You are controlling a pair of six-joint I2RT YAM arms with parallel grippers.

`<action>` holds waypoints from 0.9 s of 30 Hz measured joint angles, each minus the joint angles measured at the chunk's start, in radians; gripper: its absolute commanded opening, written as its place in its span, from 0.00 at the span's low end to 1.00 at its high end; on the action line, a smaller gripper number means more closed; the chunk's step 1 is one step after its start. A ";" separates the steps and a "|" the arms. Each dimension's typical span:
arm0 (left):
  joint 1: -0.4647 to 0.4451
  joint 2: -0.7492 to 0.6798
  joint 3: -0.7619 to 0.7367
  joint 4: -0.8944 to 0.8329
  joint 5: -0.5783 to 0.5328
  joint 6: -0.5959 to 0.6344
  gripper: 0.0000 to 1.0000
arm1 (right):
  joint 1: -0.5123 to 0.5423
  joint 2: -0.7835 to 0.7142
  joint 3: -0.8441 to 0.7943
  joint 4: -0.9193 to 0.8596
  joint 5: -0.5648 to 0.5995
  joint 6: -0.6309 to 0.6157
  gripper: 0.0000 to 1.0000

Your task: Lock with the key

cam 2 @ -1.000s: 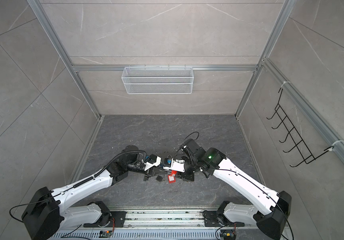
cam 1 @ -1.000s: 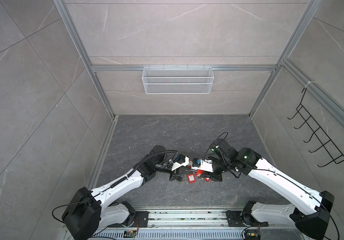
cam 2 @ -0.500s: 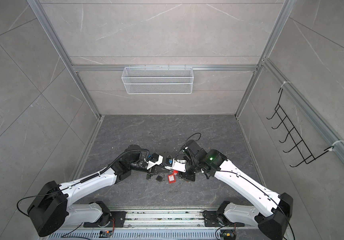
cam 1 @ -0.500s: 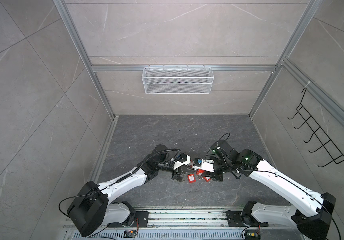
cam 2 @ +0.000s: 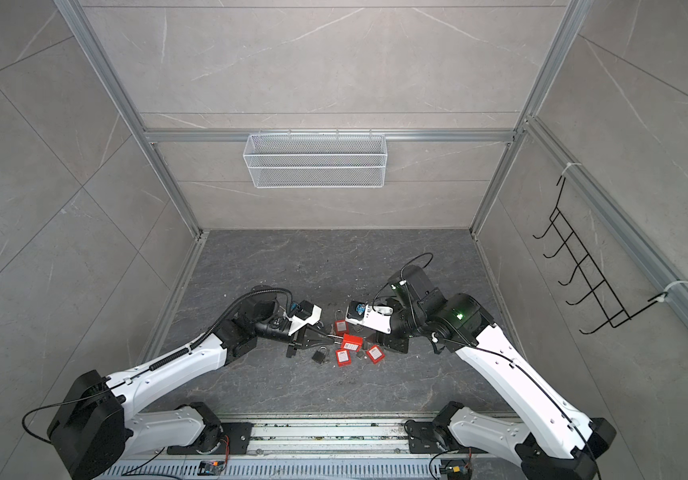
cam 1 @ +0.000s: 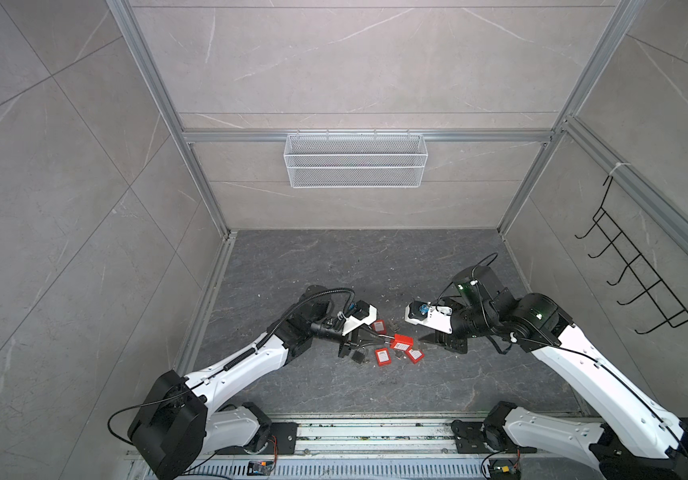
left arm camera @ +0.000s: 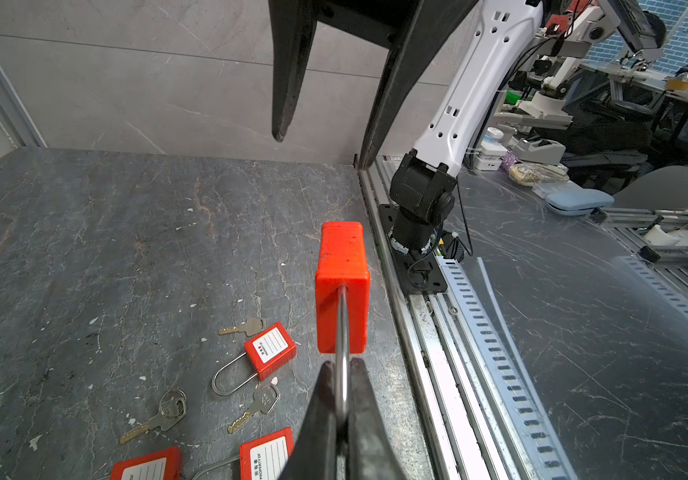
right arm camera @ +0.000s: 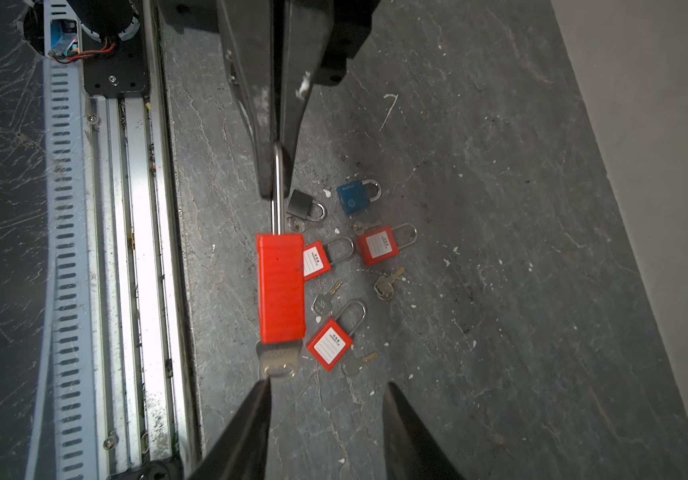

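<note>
In both top views the left gripper [cam 1: 377,336] reaches low over the grey desk [cam 1: 334,266]. It holds the red padlock [cam 1: 401,341] out in front, near the front middle, above a scatter of smaller padlocks [cam 1: 383,356]. Facing it, the right gripper [cam 1: 428,337] hangs just beside the padlock's far end.

Over to the left wrist view. The left gripper [left arm camera: 343,370] is clenched on the steel shackle [left arm camera: 342,328], and the red padlock [left arm camera: 342,286] juts away from it, lifted off the desk. Loose keys [left arm camera: 246,327] lie below.

And the right wrist view. The key [right arm camera: 278,359] sits in the bottom end of the red padlock [right arm camera: 281,286], its head sticking out. The right gripper [right arm camera: 328,384] is released, jaws spread wide with nothing between them. One of its fingertips [right arm camera: 261,392] is just beside the key's head, touching or not I can't tell. A blue padlock [right arm camera: 352,198] and a black padlock [right arm camera: 303,205] rest further off on the desk.
</note>
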 measured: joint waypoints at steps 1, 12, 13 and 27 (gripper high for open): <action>0.000 0.000 0.003 -0.007 0.004 0.000 0.00 | -0.002 0.006 0.000 -0.012 0.000 0.001 0.44; -0.007 -0.012 0.008 -0.033 0.022 0.001 0.00 | -0.003 0.148 0.001 -0.095 -0.113 0.011 0.40; -0.010 -0.012 0.008 -0.035 0.022 0.001 0.00 | -0.003 0.152 0.001 -0.099 -0.122 0.014 0.39; -0.027 -0.025 0.008 -0.032 0.013 0.000 0.00 | -0.005 0.184 -0.033 -0.125 -0.215 0.038 0.29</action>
